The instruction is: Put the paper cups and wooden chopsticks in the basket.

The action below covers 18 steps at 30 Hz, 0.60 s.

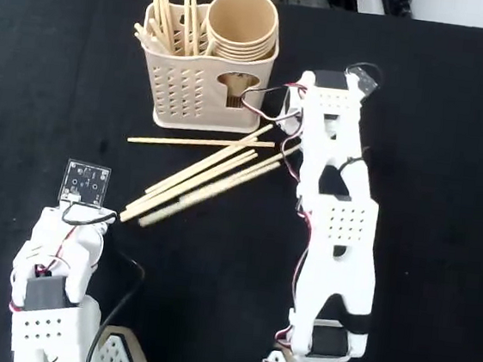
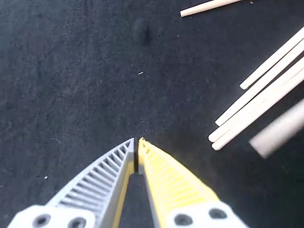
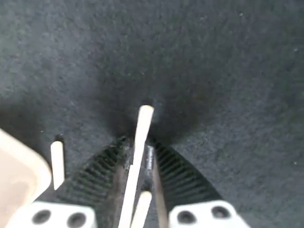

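The beige perforated basket stands at the back of the table with stacked paper cups and several wooden chopsticks upright in it. Several loose chopsticks lie fanned on the black cloth in front of it. In the right wrist view, my right gripper is shut on one chopstick near its end, low over the cloth beside the basket's corner. My left gripper is shut with nothing in it, hovering above bare cloth to the left of the loose chopstick ends.
The white right arm stretches over the table's right half up to the basket. The left arm sits folded at the front left corner. One chopstick lies crosswise, just in front of the basket.
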Tool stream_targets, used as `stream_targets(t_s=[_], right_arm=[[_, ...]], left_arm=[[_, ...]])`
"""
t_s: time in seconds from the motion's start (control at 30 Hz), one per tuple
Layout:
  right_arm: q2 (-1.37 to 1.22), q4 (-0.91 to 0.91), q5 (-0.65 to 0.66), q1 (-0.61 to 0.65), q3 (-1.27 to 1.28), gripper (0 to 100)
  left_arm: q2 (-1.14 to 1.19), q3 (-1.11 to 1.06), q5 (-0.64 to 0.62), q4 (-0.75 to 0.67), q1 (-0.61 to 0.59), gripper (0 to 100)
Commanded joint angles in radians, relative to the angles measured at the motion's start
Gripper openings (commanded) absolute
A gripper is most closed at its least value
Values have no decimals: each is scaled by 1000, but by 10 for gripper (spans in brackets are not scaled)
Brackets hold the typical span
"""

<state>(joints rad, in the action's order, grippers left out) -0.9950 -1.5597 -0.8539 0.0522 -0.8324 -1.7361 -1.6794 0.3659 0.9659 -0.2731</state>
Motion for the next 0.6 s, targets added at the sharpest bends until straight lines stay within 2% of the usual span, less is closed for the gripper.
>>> stream_targets(t_s=[0.0, 0.23, 0.57], right_arm=[[2, -46, 14, -28, -84, 12], [4, -196, 54, -58, -312, 11], [5, -206, 23, -146, -601, 11]], left_arm=[[-9, 19, 8, 5, -5, 33], [-9, 16, 8, 3, -5, 33], [-9, 13, 8, 0, -5, 33]])
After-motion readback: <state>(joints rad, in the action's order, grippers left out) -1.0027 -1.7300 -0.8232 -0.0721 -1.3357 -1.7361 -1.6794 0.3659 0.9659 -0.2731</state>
